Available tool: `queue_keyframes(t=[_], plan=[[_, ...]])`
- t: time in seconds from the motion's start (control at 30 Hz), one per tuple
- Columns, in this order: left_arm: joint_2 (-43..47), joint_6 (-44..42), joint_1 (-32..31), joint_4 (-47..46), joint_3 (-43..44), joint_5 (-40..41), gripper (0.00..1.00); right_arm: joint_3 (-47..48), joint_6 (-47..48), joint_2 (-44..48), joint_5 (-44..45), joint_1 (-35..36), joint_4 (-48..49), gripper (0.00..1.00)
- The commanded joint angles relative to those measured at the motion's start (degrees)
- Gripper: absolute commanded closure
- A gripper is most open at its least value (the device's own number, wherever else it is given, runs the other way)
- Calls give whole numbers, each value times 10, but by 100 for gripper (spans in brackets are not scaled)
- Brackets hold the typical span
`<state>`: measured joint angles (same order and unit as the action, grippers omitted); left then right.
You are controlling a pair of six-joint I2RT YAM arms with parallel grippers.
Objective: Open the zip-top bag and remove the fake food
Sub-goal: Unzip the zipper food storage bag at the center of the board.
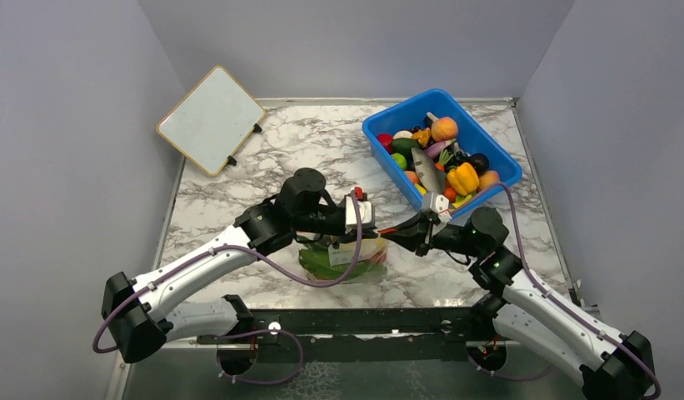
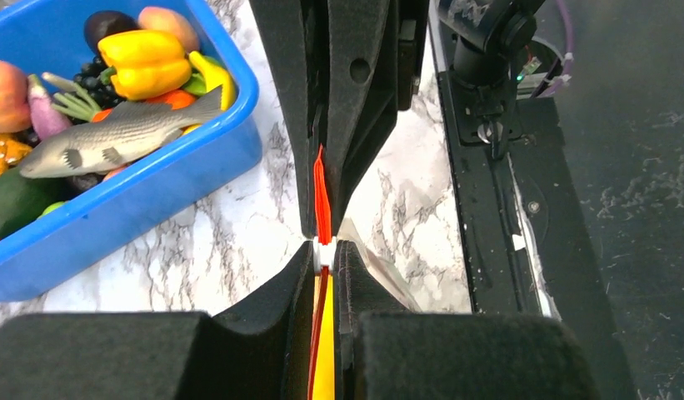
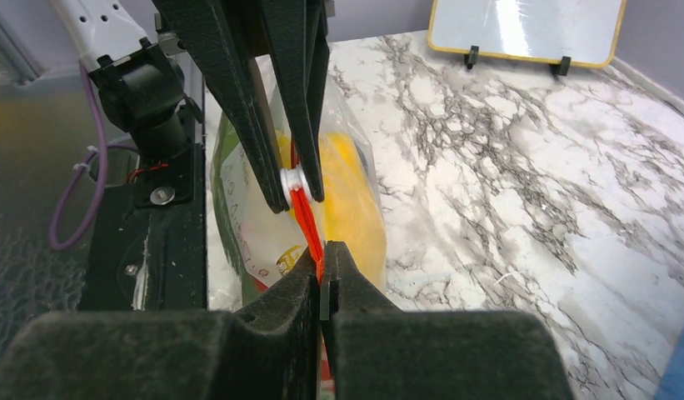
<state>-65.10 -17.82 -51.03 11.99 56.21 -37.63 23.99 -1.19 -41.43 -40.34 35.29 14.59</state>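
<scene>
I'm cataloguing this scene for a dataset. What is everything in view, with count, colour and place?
zip-top bag: one, clear with red zip strip, near middle of the table, between the arms.
fake food: count unclear, yellow and green, inside the bag.
bin: one, blue, far right of the table.
toy food: many, mixed colours, heaped in the bin, a grey fish on top.
whiteboard: one, white with tan frame, far left corner.
table: one, white-grey marble.
left gripper: one, black fingers, shut on the bag's zip strip.
right gripper: one, black fingers, shut on the same strip.
</scene>
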Motion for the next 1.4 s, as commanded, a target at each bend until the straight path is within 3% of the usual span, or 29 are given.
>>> queue_keyframes(t=[0.0, 0.33, 0.63, 0.73, 0.83, 1.07, 1.37], plan=[[36, -20, -1, 68, -23, 51, 100, -9, 2, 29, 62, 0, 11, 99], [84, -36, -1, 108, -48, 102, 100, -23, 5, 58, 110, 0, -8, 99], [116, -42, -1, 109, -71, 114, 100, -5, -11, 32, 40, 0, 5, 98], [110, -49, 0, 108, -67, 104, 100, 2, -10, 29, 28, 0, 3, 87], [96, -51, -1, 108, -50, 97, 100, 18, 11, 33, 16, 0, -23, 67], [74, -36, -1, 107, -24, 88, 100, 110, 155, 33, -16, -1, -197, 45], [85, -23, -1, 107, -27, 86, 100, 199, 229, -69, -136, 0, -289, 43]])
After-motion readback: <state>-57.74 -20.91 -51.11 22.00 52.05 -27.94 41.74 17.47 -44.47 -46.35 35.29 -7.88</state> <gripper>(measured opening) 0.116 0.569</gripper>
